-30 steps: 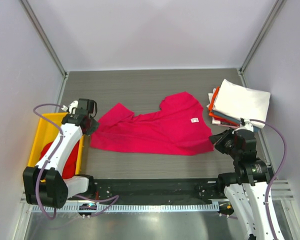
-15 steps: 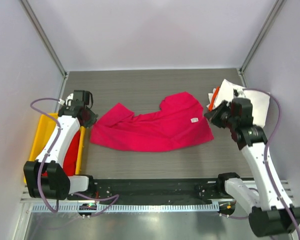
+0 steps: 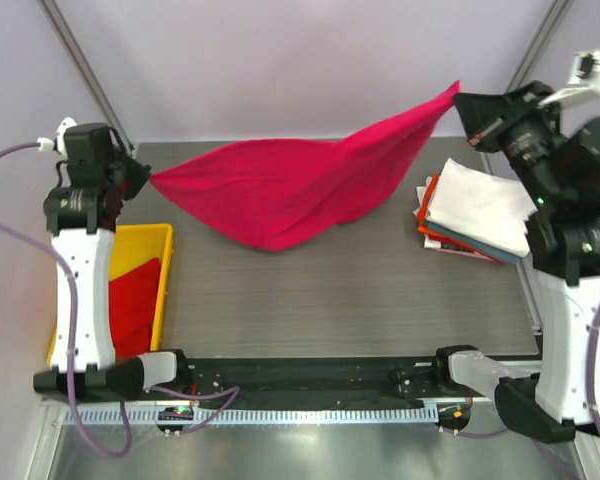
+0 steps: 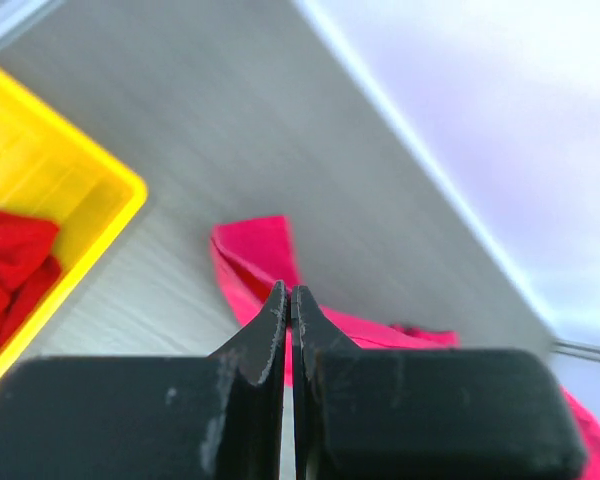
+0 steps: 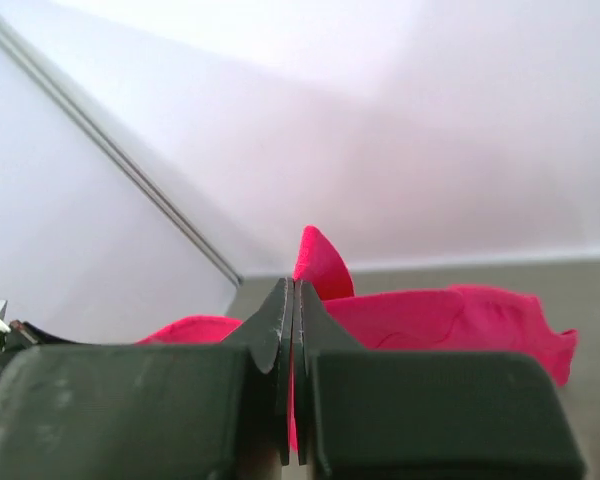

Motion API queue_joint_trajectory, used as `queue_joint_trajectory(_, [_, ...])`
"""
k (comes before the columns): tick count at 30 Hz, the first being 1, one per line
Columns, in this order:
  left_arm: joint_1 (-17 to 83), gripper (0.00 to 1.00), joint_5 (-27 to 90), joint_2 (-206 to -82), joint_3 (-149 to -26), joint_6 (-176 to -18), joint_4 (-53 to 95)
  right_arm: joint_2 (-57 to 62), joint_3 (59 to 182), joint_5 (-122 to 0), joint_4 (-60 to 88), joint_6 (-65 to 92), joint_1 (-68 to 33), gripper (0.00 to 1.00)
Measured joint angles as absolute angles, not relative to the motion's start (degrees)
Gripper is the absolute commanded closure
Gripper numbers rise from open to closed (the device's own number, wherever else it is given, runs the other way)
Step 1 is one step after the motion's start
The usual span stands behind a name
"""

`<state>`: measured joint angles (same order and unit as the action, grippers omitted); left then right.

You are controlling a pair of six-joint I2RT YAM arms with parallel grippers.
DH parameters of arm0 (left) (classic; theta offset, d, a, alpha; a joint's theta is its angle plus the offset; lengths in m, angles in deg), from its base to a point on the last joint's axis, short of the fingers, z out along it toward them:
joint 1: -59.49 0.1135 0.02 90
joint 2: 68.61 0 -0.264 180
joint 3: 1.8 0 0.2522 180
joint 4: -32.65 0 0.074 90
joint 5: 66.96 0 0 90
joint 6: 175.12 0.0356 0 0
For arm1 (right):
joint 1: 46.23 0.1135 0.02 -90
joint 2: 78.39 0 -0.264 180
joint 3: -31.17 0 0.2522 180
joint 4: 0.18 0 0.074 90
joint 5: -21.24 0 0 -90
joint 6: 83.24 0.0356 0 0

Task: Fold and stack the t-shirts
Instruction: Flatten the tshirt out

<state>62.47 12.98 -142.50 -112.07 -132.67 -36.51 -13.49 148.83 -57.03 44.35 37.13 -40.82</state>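
Note:
The magenta-pink t-shirt (image 3: 290, 185) hangs stretched in the air between my two raised grippers, sagging in the middle over the table. My left gripper (image 3: 140, 180) is shut on its left end; the cloth also shows past the shut jaws in the left wrist view (image 4: 255, 260). My right gripper (image 3: 463, 103) is shut on its right corner, high at the back right; the cloth also shows in the right wrist view (image 5: 430, 315). A darker red shirt (image 3: 130, 300) lies in the yellow tray (image 3: 162, 235). A stack of folded shirts, white (image 3: 485, 200) on top with orange under it, sits at the right.
The yellow tray stands along the table's left edge, under my left arm. The folded stack sits by the right edge, below my right arm. Grey walls with metal corner posts close the back and sides.
Both arms have risen and drawn apart, lifting the magenta-pink shirt off the table, so that it now hangs stretched between them.

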Motion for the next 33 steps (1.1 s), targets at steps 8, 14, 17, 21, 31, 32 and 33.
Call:
queue_joint_trajectory(8, [62.45,0.99,13.57,-120.81,-113.75,-134.61,-35.22,-29.53,152.63,-61.88,42.8,33.39,-40.82,0.99])
queue_joint_trajectory(14, [62.47,1.0,14.0,-114.13,-124.07,-136.29,-34.12,-39.37,157.55,-64.96,40.0,31.62,-40.82,0.99])
queue_joint_trajectory(17, [62.47,0.99,14.48,-116.2,-131.04,-136.97,-35.19,-39.63,161.81,-65.68,38.88,31.09,-40.82,0.99])
queue_joint_trajectory(21, [62.47,0.99,14.66,-119.44,-135.85,-137.19,-36.35,-38.65,164.19,-65.88,38.62,31.33,-40.82,0.99])
queue_joint_trajectory(31, [62.47,1.0,14.7,-122.87,-108.66,-136.75,-33.38,-28.88,147.67,-65.38,37.31,35.14,-40.82,0.99])
queue_joint_trajectory(32, [62.47,0.99,14.7,-123.63,-105.84,-136.75,-32.4,-26.67,145.64,-65.36,37.42,35.62,-40.82,0.99])
queue_joint_trajectory(33, [62.47,1.0,14.68,-125.36,-103.35,-136.75,-31.59,-23.7,143.58,-65.25,37.44,36.19,-40.82,0.99])
